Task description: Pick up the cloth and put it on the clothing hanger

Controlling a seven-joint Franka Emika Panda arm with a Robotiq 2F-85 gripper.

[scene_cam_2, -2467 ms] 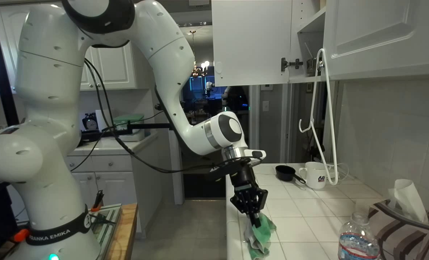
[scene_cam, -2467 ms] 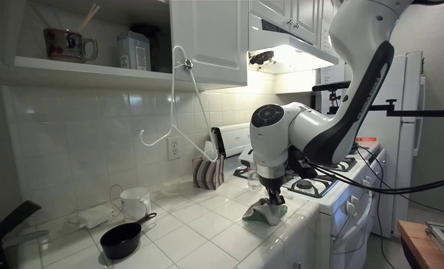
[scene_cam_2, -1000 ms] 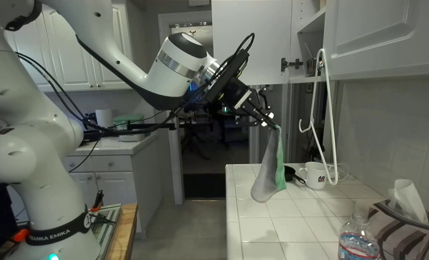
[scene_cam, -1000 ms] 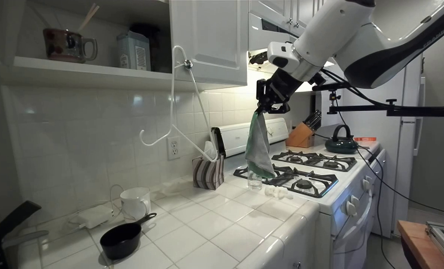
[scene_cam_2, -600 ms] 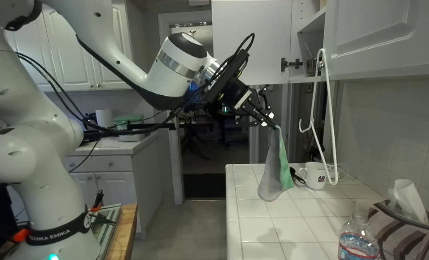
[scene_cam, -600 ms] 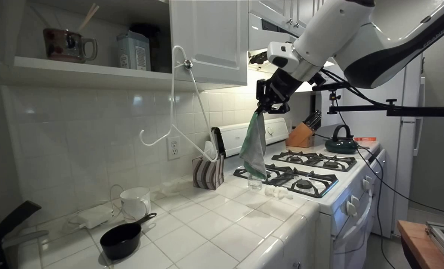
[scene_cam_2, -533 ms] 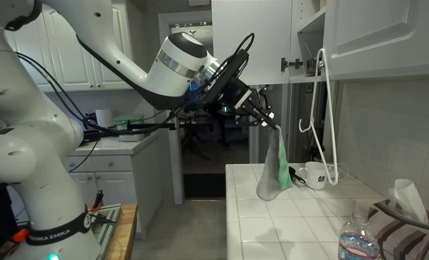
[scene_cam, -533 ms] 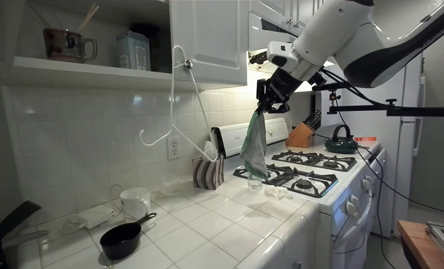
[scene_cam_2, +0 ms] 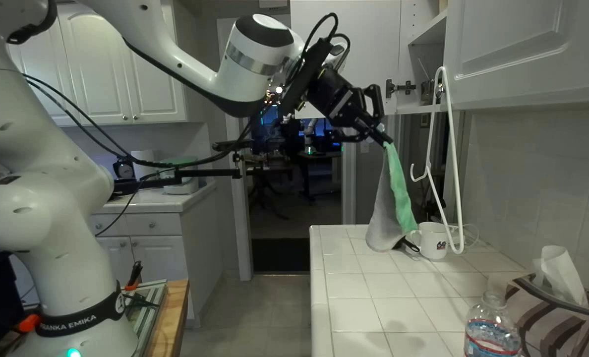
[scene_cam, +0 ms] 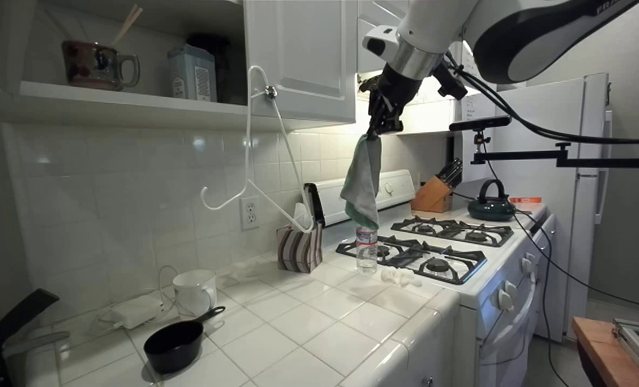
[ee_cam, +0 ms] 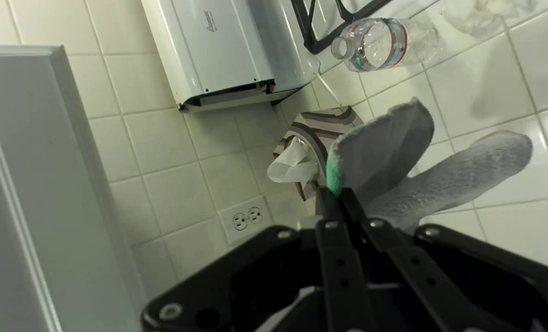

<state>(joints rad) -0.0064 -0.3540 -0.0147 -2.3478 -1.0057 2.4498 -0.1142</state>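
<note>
My gripper (scene_cam: 372, 134) is shut on the top end of the grey and green cloth (scene_cam: 363, 177) and holds it in the air over the counter. The cloth hangs down in folds below the fingertips, also in an exterior view (scene_cam_2: 392, 203). In the wrist view the fingertips (ee_cam: 337, 191) pinch a green edge of the cloth (ee_cam: 389, 143). The white clothing hanger (scene_cam: 248, 140) hangs sideways from the cabinet knob, apart from the cloth. It also shows in an exterior view (scene_cam_2: 453, 148), to the right of the gripper. The hanger is out of the wrist view.
A cabinet door (scene_cam: 309, 59) is behind the hanger. A striped tissue box (scene_cam: 300, 250) stands below it. A plastic bottle (scene_cam: 367, 255) stands by the stove (scene_cam: 470, 295). A white mug (scene_cam: 190, 293) and black pan (scene_cam: 171, 349) sit on the tiled counter (scene_cam: 319, 333).
My gripper has lifted the cloth off the counter since the oldest frames. In the last half second gripper and cloth moved higher and slightly closer to the hanger. The hanger has not moved.
</note>
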